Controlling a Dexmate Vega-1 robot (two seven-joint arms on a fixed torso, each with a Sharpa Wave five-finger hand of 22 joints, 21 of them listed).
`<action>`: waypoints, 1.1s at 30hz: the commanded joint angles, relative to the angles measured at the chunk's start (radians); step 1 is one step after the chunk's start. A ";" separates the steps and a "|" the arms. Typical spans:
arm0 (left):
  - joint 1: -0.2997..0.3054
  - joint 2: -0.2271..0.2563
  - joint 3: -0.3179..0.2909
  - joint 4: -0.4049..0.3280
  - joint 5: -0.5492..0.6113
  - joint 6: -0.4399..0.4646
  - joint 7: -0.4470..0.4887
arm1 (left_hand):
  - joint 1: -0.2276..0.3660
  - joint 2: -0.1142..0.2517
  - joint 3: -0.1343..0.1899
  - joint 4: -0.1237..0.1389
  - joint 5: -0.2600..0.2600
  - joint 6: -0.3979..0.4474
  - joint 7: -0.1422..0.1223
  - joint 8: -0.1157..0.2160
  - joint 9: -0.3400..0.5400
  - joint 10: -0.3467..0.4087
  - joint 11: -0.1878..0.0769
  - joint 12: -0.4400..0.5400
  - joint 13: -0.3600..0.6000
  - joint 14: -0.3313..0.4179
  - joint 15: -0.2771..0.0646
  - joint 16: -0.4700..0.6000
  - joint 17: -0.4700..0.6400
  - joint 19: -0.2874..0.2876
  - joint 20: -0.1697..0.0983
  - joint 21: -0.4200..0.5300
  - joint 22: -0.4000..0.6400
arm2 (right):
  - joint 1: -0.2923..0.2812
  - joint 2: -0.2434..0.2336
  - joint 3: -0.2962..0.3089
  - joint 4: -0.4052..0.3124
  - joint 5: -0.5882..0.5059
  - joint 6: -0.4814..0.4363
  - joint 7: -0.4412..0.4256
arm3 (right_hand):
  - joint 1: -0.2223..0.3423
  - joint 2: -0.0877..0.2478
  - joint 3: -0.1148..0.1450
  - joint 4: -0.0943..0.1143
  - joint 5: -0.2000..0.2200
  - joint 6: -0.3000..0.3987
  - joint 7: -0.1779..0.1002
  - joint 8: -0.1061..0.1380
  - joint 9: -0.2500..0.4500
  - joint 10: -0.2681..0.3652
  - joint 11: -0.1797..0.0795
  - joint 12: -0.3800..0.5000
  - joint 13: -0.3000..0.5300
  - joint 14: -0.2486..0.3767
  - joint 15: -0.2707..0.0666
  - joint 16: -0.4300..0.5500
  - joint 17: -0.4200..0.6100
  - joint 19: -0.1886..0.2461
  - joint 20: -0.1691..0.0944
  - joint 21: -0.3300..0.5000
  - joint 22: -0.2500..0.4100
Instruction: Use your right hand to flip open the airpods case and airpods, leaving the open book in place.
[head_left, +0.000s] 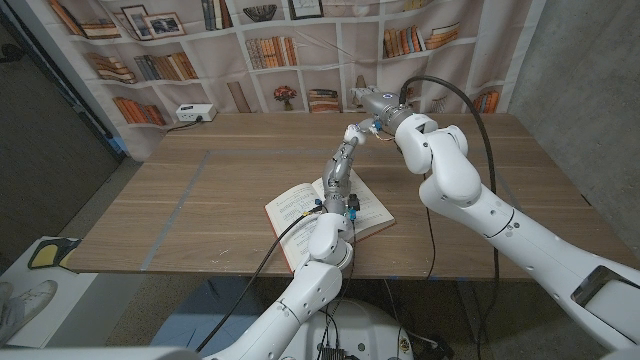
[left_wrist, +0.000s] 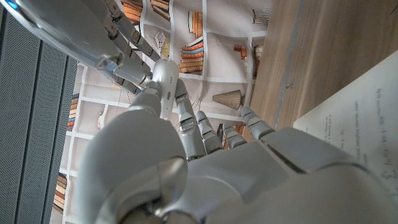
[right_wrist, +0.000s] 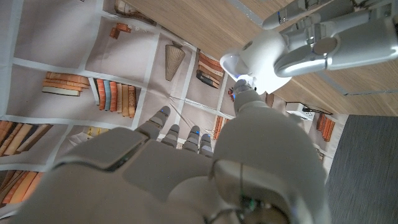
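An open book (head_left: 330, 212) lies on the wooden table (head_left: 220, 190) near its front edge. My left hand (head_left: 340, 172) is raised over the book with a small white rounded thing held between its thumb and fingers. My right hand (head_left: 372, 102) hangs in the air beyond the book, towards the back of the table. Between the two hands is that small white thing, most likely the airpods case. The right hand's fingertips (right_wrist: 180, 132) point at the bookshelf backdrop.
A printed bookshelf backdrop (head_left: 300, 50) closes off the table's far side. In front of it stands a white power strip (head_left: 195, 113). The book's page (left_wrist: 360, 143) lies right under my left hand.
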 joint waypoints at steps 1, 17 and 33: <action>0.008 0.005 -0.003 -0.006 -0.006 0.000 -0.002 | 0.003 0.008 0.003 0.002 0.008 0.085 -0.084 0.004 0.000 0.000 -0.005 -0.001 0.004 0.001 -0.003 -0.003 0.004 0.002 -0.002 0.002 0.005 | -0.017 0.007 0.014 -0.028 -0.019 -0.015 -0.003 | -0.009 0.013 0.004 0.013 0.001 0.004 -0.005 0.006 0.002 0.009 -0.004 0.010 0.002 -0.096 -0.069 0.006 0.005 0.005 0.000 0.006 0.003; 0.013 0.017 -0.013 -0.016 -0.016 -0.009 -0.016 | 0.003 0.008 0.004 0.002 0.008 0.084 -0.086 0.004 0.001 0.000 -0.008 -0.002 0.004 0.001 -0.002 -0.003 0.004 0.002 -0.001 0.002 0.005 | -0.057 0.032 0.050 -0.043 0.016 -0.043 -0.061 | -0.072 0.051 0.043 0.107 0.014 0.009 -0.017 0.003 0.004 0.021 -0.010 0.012 0.005 -0.096 -0.078 0.019 0.023 0.002 -0.004 0.008 0.006; 0.032 0.055 -0.042 -0.059 -0.062 -0.014 -0.051 | -0.002 0.008 0.003 0.006 0.010 0.081 -0.089 0.004 0.001 0.001 -0.008 -0.002 0.004 0.002 -0.003 -0.002 0.005 0.004 -0.002 0.003 0.005 | -0.103 0.019 0.129 -0.068 0.260 -0.049 -0.166 | -0.288 0.039 0.057 0.302 0.037 0.040 -0.014 0.004 0.008 0.020 -0.013 0.006 0.007 -0.111 -0.081 0.035 0.051 -0.020 0.010 0.004 0.007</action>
